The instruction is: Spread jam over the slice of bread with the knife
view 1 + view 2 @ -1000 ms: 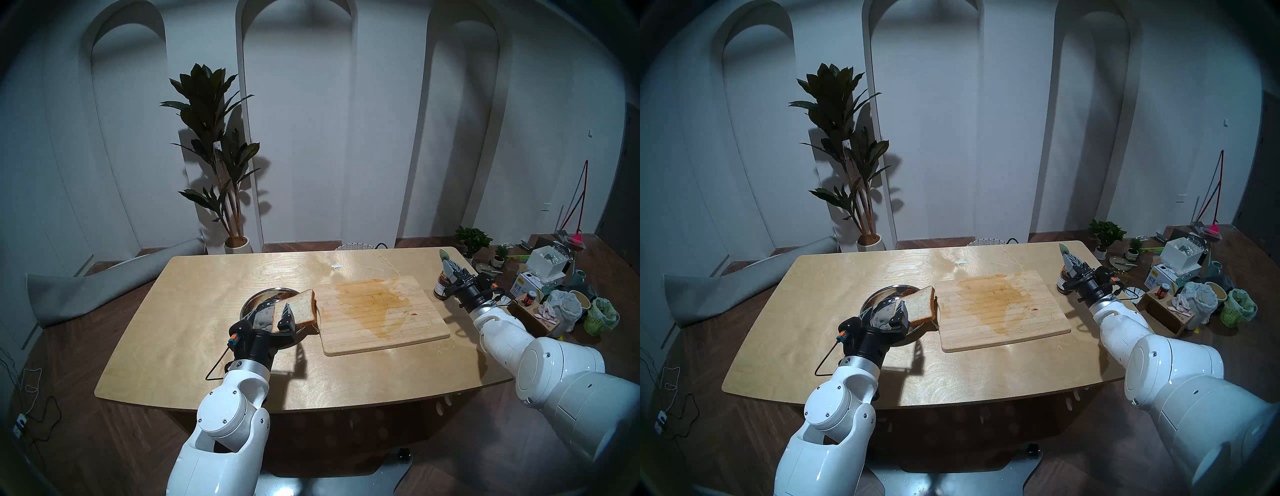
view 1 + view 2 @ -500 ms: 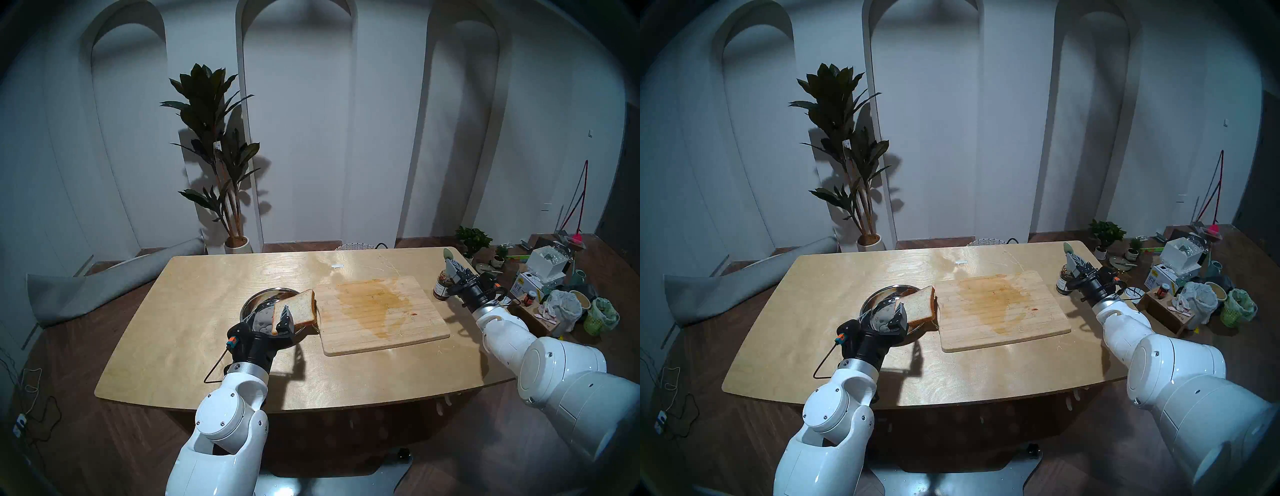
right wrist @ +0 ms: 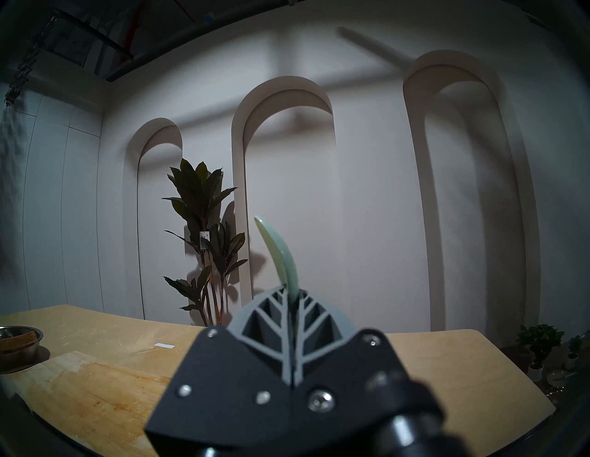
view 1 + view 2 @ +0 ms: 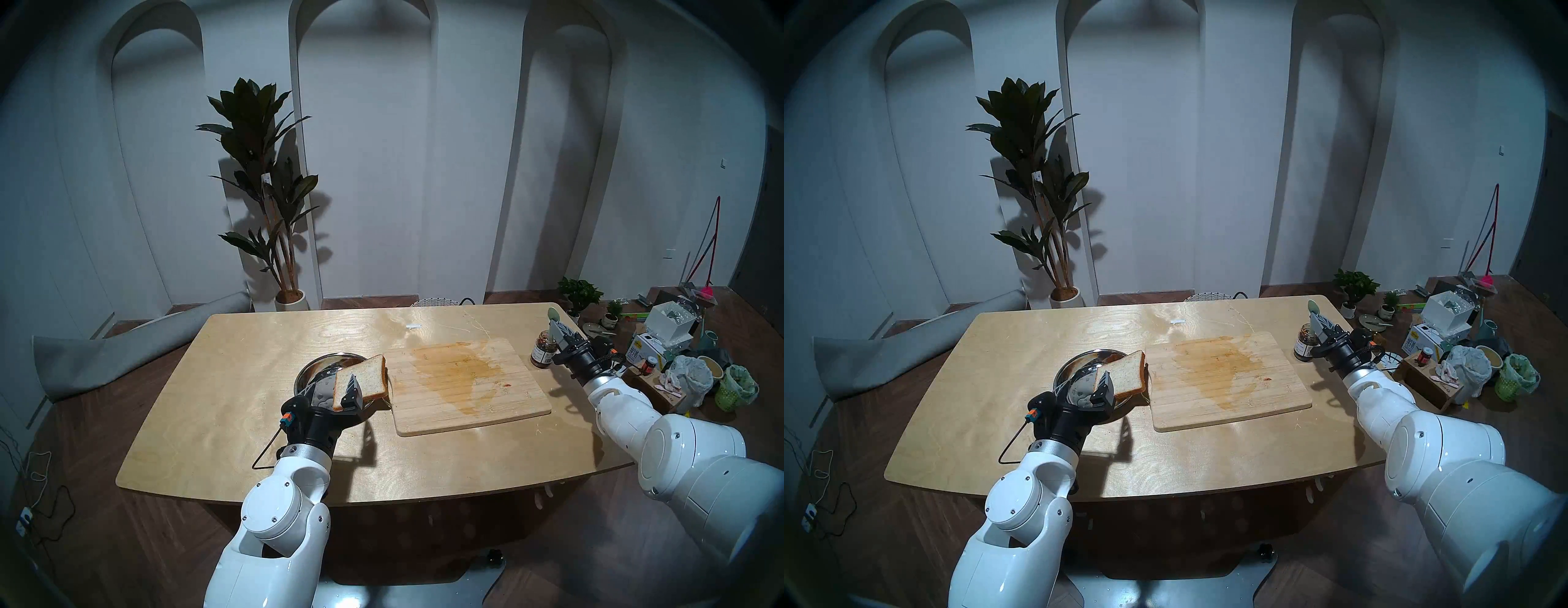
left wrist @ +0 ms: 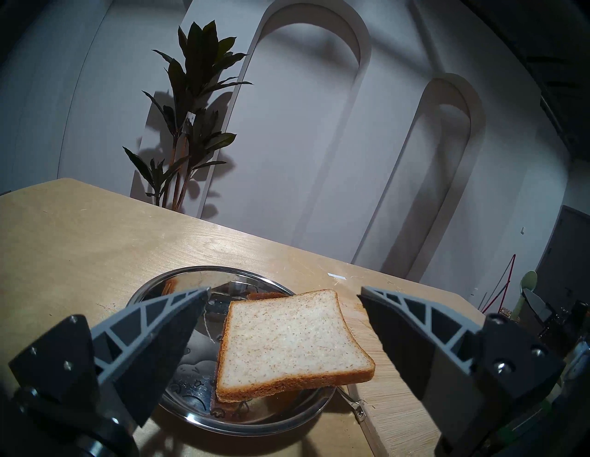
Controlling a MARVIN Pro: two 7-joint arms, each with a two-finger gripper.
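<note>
The slice of bread [image 5: 293, 338] lies on another slice in a shiny metal bowl [image 5: 153, 287], overhanging its right rim [image 4: 367, 375]. My left gripper [image 5: 284, 289] is open, one finger on either side of the bread and apart from it [image 4: 335, 381]. The jam jar [image 4: 543, 350] stands near the table's right edge [image 4: 1305, 342]. Just right of it and above, my right gripper [image 4: 559, 330] is shut on the pale green knife [image 3: 277, 249]. The knife's rounded end points up and away [image 4: 553, 316].
A stained wooden cutting board [image 4: 462, 382] lies between the bowl and the jar. A small white strip [image 4: 412, 326] sits on the table behind it. Boxes, bags and small pots [image 4: 679, 361] crowd the floor beyond the table's right edge.
My right gripper has carried the knife a little to the right, uncovering more of the jam jar. The left gripper and the bread have hardly moved.
</note>
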